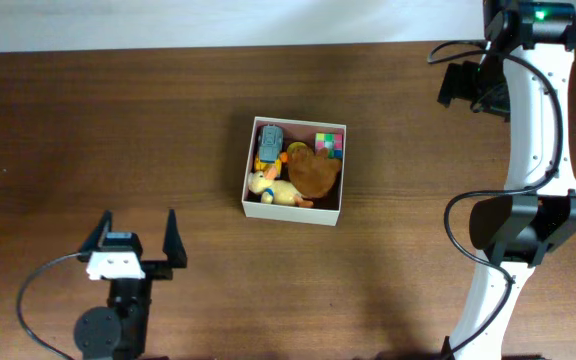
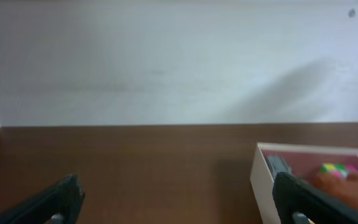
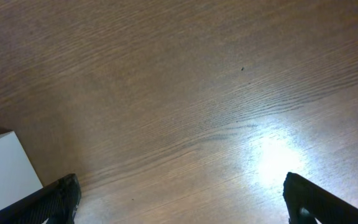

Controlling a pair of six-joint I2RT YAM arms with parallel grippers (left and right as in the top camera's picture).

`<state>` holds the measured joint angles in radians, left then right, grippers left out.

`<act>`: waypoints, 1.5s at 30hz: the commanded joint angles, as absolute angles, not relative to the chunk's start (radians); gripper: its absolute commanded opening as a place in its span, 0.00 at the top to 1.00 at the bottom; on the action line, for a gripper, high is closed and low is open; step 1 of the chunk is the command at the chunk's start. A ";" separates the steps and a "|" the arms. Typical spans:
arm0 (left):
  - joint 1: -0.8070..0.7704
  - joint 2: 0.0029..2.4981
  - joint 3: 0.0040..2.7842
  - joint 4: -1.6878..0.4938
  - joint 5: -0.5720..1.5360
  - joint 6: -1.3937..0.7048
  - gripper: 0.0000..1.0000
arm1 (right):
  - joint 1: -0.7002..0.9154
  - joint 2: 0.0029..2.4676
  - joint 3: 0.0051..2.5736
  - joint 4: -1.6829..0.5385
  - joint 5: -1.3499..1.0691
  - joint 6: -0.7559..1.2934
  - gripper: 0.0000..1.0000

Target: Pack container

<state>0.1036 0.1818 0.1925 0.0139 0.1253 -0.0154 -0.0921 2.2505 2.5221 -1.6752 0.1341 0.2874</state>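
The container (image 1: 290,212), a square white box with a pink-brown inside, stands mid-table. Inside lie a grey toy car (image 1: 270,143), a multicoloured cube (image 1: 329,144), a brown plush (image 1: 315,173) and a yellow plush (image 1: 274,190). My left gripper (image 1: 136,238) is open near the front left, well away from the box and holding nothing. In the left wrist view the container (image 2: 261,186) sits to the right, behind my right finger (image 2: 306,200). My right gripper (image 1: 471,88) hovers at the far right. In its wrist view the gripper (image 3: 182,202) is open over bare wood, with a corner of the container (image 3: 2,171) at the left.
A white wall (image 2: 166,62) runs along the table's far edge. The right arm's white links (image 1: 528,180) stretch along the right side of the table. The left arm's base (image 1: 108,330) sits at the front left edge.
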 commanded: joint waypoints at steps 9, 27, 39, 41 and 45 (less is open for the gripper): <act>0.108 0.019 0.027 0.004 0.196 -0.011 0.01 | -0.092 2.247 2.521 -1.675 0.143 0.289 0.01; 0.108 0.005 0.009 -0.064 0.191 -0.006 0.01 | -0.092 2.247 2.521 -1.675 0.143 0.289 0.01; 0.108 0.005 0.009 -0.064 0.191 -0.006 0.01 | -0.092 2.247 2.521 -1.675 0.143 0.289 0.01; 0.108 0.005 0.009 -0.064 0.191 -0.006 0.01 | -0.092 2.247 2.521 -1.675 0.143 0.289 0.01; 0.108 0.005 0.009 -0.064 0.191 -0.006 0.01 | -0.092 2.247 2.521 -1.675 0.143 0.289 0.01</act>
